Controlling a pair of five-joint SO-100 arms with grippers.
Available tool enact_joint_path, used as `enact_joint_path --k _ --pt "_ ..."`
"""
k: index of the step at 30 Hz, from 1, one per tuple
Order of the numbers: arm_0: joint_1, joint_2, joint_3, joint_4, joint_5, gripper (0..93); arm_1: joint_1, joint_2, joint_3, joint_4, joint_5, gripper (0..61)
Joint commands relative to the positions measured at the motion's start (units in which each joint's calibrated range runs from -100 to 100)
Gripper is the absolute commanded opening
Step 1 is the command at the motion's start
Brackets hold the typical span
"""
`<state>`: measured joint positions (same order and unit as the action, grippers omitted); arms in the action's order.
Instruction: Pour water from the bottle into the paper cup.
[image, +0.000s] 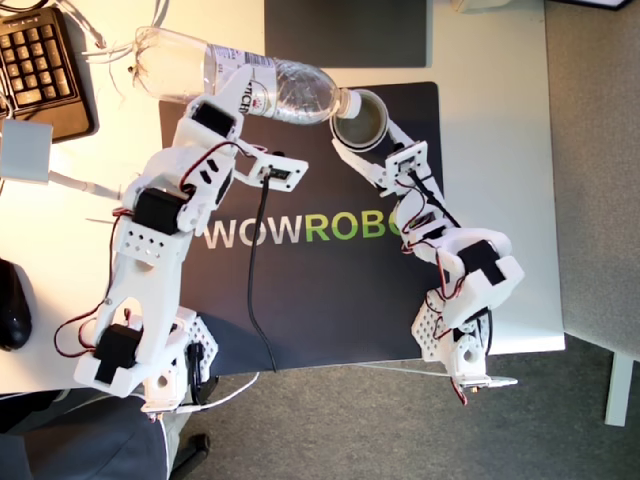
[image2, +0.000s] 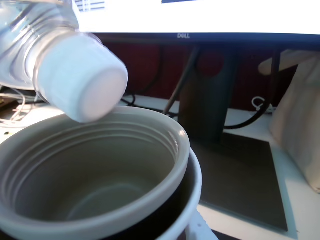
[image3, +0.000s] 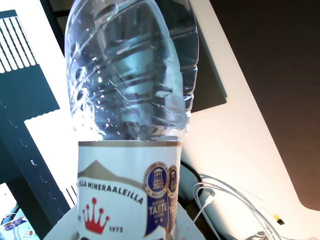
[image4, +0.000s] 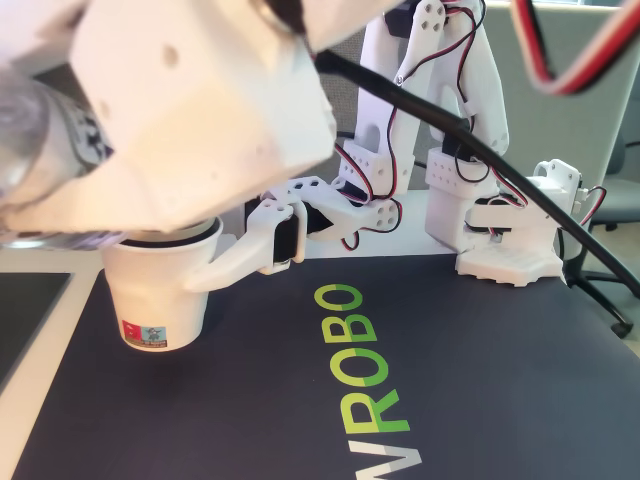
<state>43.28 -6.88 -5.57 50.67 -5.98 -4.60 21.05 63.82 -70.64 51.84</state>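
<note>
while my first gripper (image: 232, 92) clamps the bottle (image: 240, 82) at its label, tipped flat, capped mouth over the paper cup (image: 362, 120); my second gripper (image: 352, 152) closed round that cup on the dark mat (image: 330, 300).

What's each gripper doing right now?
My first gripper: closed on the bottle, tipped toward the paper cup.
My second gripper: closed on the paper cup, holding it on the mat.

bright, even daylight, soft shadows; blurred white cap (image2: 80, 75) close to the second wrist lens, washed-out monitor glare behind
</note>
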Motion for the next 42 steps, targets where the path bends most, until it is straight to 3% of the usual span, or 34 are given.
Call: enact_joint_path --k 1,22,42 --pt "-0.6 -4.8 -1.9 -0.8 -0.2 0.0 -0.6 -7.3 1.3 -1.6 -0.5 0.1" --pt "-0.6 -5.2 -0.3 -0.9 -0.2 0.0 -5.0 -8.7 0.9 -0.4 -0.8 0.1" --pt "-1.5 -12.3 0.8 -1.0 1.7 0.0 -3.8 -8.6 -1.8 1.6 -1.3 0.1"
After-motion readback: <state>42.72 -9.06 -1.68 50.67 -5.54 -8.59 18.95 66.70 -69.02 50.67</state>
